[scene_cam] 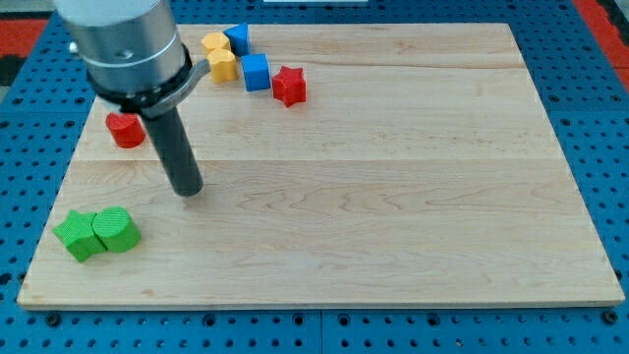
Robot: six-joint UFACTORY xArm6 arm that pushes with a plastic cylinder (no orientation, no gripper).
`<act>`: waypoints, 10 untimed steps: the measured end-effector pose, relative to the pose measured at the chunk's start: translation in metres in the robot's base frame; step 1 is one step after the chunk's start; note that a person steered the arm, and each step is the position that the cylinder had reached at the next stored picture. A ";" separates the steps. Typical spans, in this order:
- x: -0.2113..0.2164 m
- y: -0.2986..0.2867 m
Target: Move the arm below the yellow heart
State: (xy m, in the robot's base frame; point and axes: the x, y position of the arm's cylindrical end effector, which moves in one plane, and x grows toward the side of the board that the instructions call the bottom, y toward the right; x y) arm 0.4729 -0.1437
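Rod and tip sit in the left half of the frame: my tip [188, 190] rests on the wooden board [393, 197], holding nothing, since it is a plain rod with no jaws. The yellow heart [224, 65] lies near the upper left of the frame, above the tip and slightly to its right, well apart from it. Just above the heart is a second yellow block [214, 43], with a blue block [237, 38] touching on its right. A blue cube [256, 72] sits just right of the heart, and a red star [289, 86] beside that. A red block [125, 129] lies left of the rod. Two green blocks [96, 234] sit together at lower left.
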 end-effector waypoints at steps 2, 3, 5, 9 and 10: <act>-0.025 0.000; -0.026 -0.003; -0.024 0.003; -0.050 -0.002; -0.036 -0.010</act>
State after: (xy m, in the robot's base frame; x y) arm 0.4366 -0.1537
